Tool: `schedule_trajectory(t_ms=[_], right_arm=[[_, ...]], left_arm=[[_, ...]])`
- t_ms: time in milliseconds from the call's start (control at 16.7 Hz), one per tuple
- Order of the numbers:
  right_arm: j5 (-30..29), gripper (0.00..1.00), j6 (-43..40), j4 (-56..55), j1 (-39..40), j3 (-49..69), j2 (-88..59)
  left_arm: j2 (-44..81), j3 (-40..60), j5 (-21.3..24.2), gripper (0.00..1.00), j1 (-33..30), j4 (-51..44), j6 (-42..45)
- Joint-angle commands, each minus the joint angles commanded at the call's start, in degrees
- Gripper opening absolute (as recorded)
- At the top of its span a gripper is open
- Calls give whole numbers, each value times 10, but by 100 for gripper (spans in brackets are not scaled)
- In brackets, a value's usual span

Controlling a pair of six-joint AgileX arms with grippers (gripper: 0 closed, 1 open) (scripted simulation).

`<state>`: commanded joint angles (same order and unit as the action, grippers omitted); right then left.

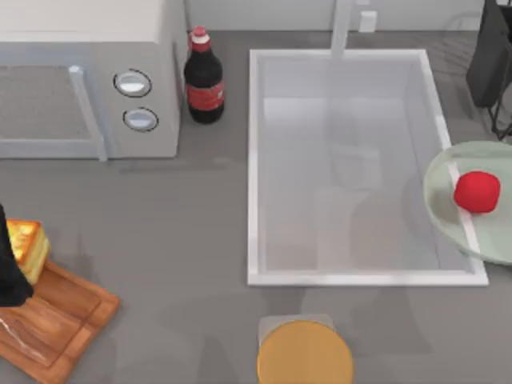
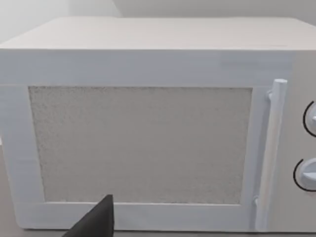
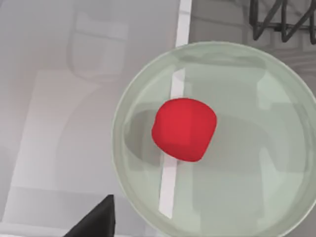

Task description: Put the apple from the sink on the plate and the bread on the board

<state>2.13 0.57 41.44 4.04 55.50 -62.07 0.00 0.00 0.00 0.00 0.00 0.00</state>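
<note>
The red apple lies on the mint-green plate, which overlaps the right rim of the sink. The sink basin holds nothing. At the table's left, the bread rests on the far corner of the wooden board. My left gripper is a dark shape at the left edge, right beside the bread. Its wrist view faces the microwave. My right gripper is out of the top view, above the plate.
A white microwave stands at the back left with a cola bottle beside it. An orange-yellow disc lies in front of the sink. A faucet rises behind the sink. A dark wire rack stands past the plate.
</note>
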Motion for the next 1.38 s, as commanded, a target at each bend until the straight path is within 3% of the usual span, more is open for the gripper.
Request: schedule_trajectory(t_ms=[360,660,900,1380], right_arm=[[-12,100,-3,-225,-22,-312,360],[-19,100,-5,-368,-36,-500,563],[-21,100,-6,-414,-40,-555,621],[-21,100,-6,-414,-40,-555,621]], left_arm=[[0,0,0,100,0,0,0],[0,0,0,100,0,0,0],[0,0,0,100,0,0,0],[36,33,0,100,0,-30,3]])
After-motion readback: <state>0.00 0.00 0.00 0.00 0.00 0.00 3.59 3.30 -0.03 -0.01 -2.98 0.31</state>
